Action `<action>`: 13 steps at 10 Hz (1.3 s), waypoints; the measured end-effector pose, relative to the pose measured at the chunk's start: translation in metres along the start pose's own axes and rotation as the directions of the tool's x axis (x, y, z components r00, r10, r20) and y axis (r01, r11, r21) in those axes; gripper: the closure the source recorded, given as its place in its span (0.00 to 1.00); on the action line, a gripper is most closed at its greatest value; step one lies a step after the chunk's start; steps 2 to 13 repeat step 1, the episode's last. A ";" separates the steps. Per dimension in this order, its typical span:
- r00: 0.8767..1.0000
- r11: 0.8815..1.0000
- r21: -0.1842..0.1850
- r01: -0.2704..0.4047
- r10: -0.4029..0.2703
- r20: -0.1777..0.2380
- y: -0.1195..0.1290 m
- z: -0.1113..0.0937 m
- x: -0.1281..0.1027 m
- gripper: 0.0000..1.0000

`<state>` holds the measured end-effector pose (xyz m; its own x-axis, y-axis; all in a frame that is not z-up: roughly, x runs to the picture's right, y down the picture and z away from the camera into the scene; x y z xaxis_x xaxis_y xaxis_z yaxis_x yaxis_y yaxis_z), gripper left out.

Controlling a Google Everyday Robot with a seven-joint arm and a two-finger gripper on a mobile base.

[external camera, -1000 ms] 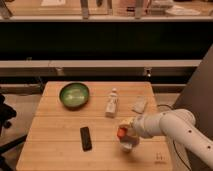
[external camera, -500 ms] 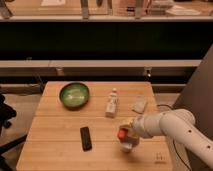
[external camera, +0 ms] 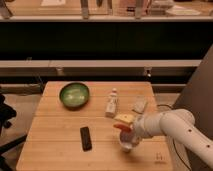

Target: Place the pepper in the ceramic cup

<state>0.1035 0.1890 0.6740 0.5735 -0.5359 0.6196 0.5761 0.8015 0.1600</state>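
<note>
Ceramic cup (external camera: 129, 145) on surface (external camera: 60, 145), near front edge, right of centre. Just above it, hand (external camera: 126, 131) releasing pepper (external camera: 121, 127), over cup rim. Pepper's long axis roughly level, pointing left. Judged late stage: carry done, release into cup under way. Green bowl (external camera: 74, 95) far back-left.

No text, label, brand or number can be read anywhere. The only mark is a tiny dark one on the wooden table (external camera: 60, 145) near its front right corner, right of the gripper (external camera: 125, 131), and it is too small to make out. The small white bottle (external camera: 112, 102) beside the green bowl (external camera: 74, 95) shows no legible label, and the items on the back shelf are unreadable.
</note>
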 end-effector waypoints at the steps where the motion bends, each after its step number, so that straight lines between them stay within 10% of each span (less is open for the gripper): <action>1: 1.000 1.000 0.001 0.000 0.000 0.006 0.001 0.000 0.002 0.20; 13: 1.000 1.000 0.001 0.000 0.000 0.006 0.001 0.000 0.002 0.20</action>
